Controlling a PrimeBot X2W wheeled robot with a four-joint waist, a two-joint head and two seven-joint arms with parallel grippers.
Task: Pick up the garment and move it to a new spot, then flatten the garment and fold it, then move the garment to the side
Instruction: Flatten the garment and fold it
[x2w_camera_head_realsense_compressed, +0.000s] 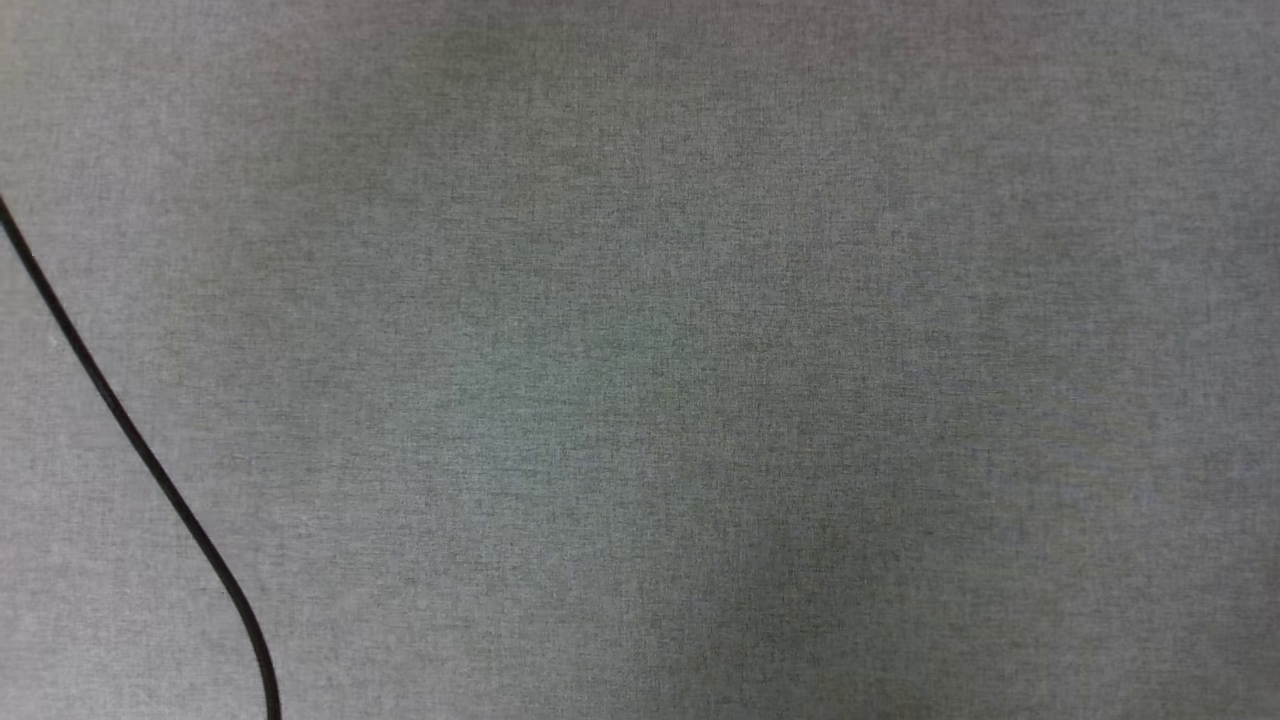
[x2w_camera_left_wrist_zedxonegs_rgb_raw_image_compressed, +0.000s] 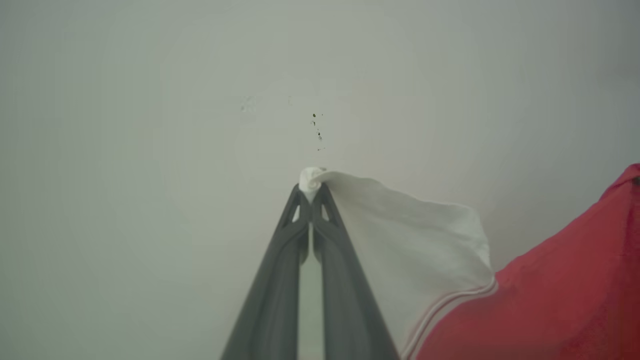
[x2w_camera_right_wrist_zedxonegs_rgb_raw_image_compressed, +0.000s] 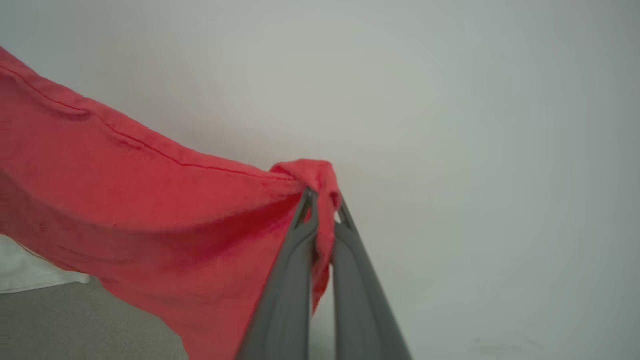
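Note:
The garment (x2w_camera_left_wrist_zedxonegs_rgb_raw_image_compressed: 550, 295) is a red jersey with a white sleeve (x2w_camera_left_wrist_zedxonegs_rgb_raw_image_compressed: 415, 240) edged in red-and-white stripes. In the left wrist view my left gripper (x2w_camera_left_wrist_zedxonegs_rgb_raw_image_compressed: 311, 192) is shut on the tip of that white sleeve, and the cloth hangs away to the right in front of a pale wall. In the right wrist view my right gripper (x2w_camera_right_wrist_zedxonegs_rgb_raw_image_compressed: 322, 200) is shut on a bunched red corner of the garment (x2w_camera_right_wrist_zedxonegs_rgb_raw_image_compressed: 150, 210), whose hem stretches off to the left. The garment is lifted off the surface between the two grippers.
The head view looks down on a grey fabric surface (x2w_camera_head_realsense_compressed: 700, 350) with a thin black cable (x2w_camera_head_realsense_compressed: 130, 440) curving across its lower left. A patch of the same grey surface (x2w_camera_right_wrist_zedxonegs_rgb_raw_image_compressed: 75, 325) and a white bit of cloth (x2w_camera_right_wrist_zedxonegs_rgb_raw_image_compressed: 30, 272) show under the red fabric.

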